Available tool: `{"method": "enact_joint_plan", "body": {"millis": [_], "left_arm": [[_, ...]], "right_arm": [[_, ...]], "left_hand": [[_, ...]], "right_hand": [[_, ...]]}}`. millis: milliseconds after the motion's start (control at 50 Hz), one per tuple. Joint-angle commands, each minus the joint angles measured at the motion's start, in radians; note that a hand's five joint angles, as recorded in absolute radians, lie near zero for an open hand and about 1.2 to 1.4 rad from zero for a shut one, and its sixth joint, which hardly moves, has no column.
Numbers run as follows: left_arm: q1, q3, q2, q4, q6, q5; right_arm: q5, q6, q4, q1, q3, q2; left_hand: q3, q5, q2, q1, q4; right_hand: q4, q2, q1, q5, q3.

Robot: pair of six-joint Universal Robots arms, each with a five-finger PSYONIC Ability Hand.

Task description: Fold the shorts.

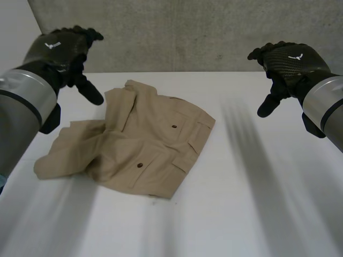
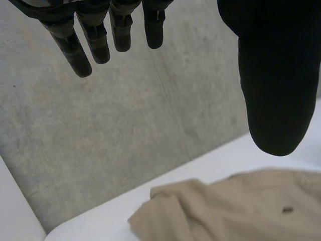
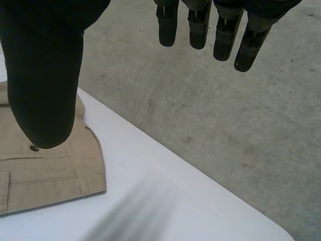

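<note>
- The khaki shorts (image 1: 144,147) lie rumpled toward the white tabletop's (image 1: 257,203) far left, with one leg bunched near the left edge.
- The left hand (image 1: 61,51) and right hand (image 1: 286,61) hover above, both released and grasping nothing.
- Risk: folding over the bunched leg would likely trap creases, and a one-sided pull could drag the cloth off the left edge.
- There is no readable writing, only a white emblem (image 1: 52,45) on each hand's back.

In both my wrist views the shorts (image 2: 241,206) are cut off by the edge. The thumb of the right robot hand (image 3: 45,75) hides part of them.
</note>
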Motion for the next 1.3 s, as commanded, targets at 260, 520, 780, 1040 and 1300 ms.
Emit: {"method": "enact_joint_plan", "body": {"millis": [260, 520, 780, 1040, 1300], "left_arm": [[0.188, -0.173, -0.084, 0.01, 0.275, 0.02], [0.351, -0.359, -0.147, 0.116, 0.276, 0.123], [0.37, -0.373, -0.261, 0.199, 0.279, 0.125], [0.376, -0.38, -0.33, 0.277, 0.281, 0.145], [0.367, -0.368, -0.356, 0.394, 0.318, 0.143]], "right_arm": [[-0.156, -0.076, -0.077, 0.293, 0.178, 0.178], [-0.17, -0.042, -0.269, 0.431, 0.098, 0.443], [-0.101, -0.051, -0.277, 0.442, 0.022, 0.546], [-0.039, -0.061, -0.35, 0.442, -0.001, 0.563], [0.016, -0.059, -0.332, 0.422, 0.005, 0.447]], "left_hand": [[0.018, -0.01, 0.027, 0.02, 0.022], [0.039, 0.011, 0.047, 0.041, 0.043], [0.212, 0.184, 0.22, 0.214, 0.216], [0.382, 0.354, 0.391, 0.384, 0.386], [1.204, 1.176, 1.213, 1.206, 1.208]], "right_hand": [[-0.029, -0.029, 0.015, -0.059, 0.015], [0.245, 0.246, 0.289, 0.215, 0.289], [0.474, 0.475, 0.518, 0.444, 0.519], [1.192, 1.193, 1.236, 1.162, 1.237], [1.192, 1.193, 1.236, 1.162, 1.237]]}}
